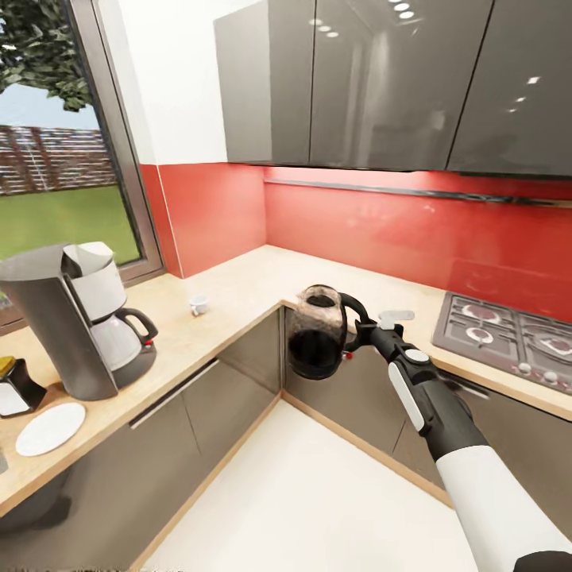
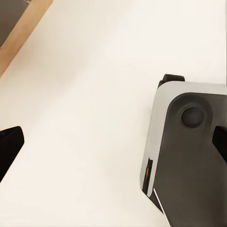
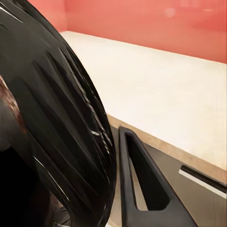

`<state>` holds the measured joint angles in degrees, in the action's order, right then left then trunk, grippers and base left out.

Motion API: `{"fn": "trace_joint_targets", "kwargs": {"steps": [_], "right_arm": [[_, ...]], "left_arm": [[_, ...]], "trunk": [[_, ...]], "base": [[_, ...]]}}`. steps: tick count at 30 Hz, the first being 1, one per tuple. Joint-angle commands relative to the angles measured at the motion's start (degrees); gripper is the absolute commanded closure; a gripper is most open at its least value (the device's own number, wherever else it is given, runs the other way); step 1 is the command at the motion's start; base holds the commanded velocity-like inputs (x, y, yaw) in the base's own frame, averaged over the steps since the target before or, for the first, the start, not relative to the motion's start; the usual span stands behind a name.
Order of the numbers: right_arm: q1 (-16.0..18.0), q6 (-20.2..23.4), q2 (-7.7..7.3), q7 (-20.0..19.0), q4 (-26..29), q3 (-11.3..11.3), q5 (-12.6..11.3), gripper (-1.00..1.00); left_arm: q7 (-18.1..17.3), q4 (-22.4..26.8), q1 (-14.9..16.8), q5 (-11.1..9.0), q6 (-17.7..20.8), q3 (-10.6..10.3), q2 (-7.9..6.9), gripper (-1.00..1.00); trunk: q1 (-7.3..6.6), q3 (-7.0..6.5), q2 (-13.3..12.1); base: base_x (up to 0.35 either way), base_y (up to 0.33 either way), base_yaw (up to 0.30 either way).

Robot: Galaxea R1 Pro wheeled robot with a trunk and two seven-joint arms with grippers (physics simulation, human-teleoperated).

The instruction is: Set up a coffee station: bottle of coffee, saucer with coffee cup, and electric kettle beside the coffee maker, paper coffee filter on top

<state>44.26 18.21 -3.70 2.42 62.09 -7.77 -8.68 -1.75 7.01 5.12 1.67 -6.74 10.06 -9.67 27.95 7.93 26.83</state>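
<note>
My right gripper (image 1: 359, 327) is shut on the black handle of the electric kettle (image 1: 316, 334), a dark glass pot held in the air over the floor in front of the counter's inner corner. In the right wrist view the kettle's handle (image 3: 52, 118) looms beside one finger (image 3: 137, 220). The coffee maker (image 1: 75, 326) stands at the left on the kitchen countertop (image 1: 246, 290). A white angular piece, seemingly the paper coffee filter (image 1: 90, 256), rests on top. Left of it stands the bottle of coffee (image 1: 14, 387), and the saucer (image 1: 49, 429) lies in front. The coffee cup (image 1: 199, 304) stands apart, further along. My left gripper (image 2: 113, 146) hangs open over the floor.
A gas hob (image 1: 508, 332) is set into the right-hand counter run. Dark grey cabinets (image 1: 191, 397) line both runs under the L-shaped worktop, with white floor (image 1: 310, 492) between. Grey wall cupboards (image 1: 373, 79) hang above the red backsplash. A window (image 1: 56, 159) is behind the coffee maker.
</note>
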Motion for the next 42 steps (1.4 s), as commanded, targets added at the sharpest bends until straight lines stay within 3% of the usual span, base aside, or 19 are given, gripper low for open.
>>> {"fn": "trace_joint_targets", "kwargs": {"steps": [1, 31, 42], "right_arm": [[0.04, 0.24, -0.08, 0.20, 0.10, -0.14, -0.54, 1.00], [0.04, 0.24, 0.01, 0.19, 0.05, -0.14, -0.63, 1.00], [0.04, 0.23, 0.01, 0.18, 0.06, -0.18, -0.63, 1.00]], "left_arm": [[-0.18, -0.07, 0.06, 0.18, -0.20, 0.40, 0.00, -1.00], [-0.13, -0.07, 0.06, 0.01, -0.28, 0.49, 0.00, -1.00], [-0.17, -0.07, 0.05, -0.10, -0.36, 0.50, 0.00, -1.00]], "trunk": [[0.03, 0.10, 0.10], [0.03, 0.10, 0.10], [0.03, 0.10, 0.10]], "base": [[0.107, -0.306, 0.274], [0.126, -0.304, 0.274], [0.027, -0.032, 0.274]]}}
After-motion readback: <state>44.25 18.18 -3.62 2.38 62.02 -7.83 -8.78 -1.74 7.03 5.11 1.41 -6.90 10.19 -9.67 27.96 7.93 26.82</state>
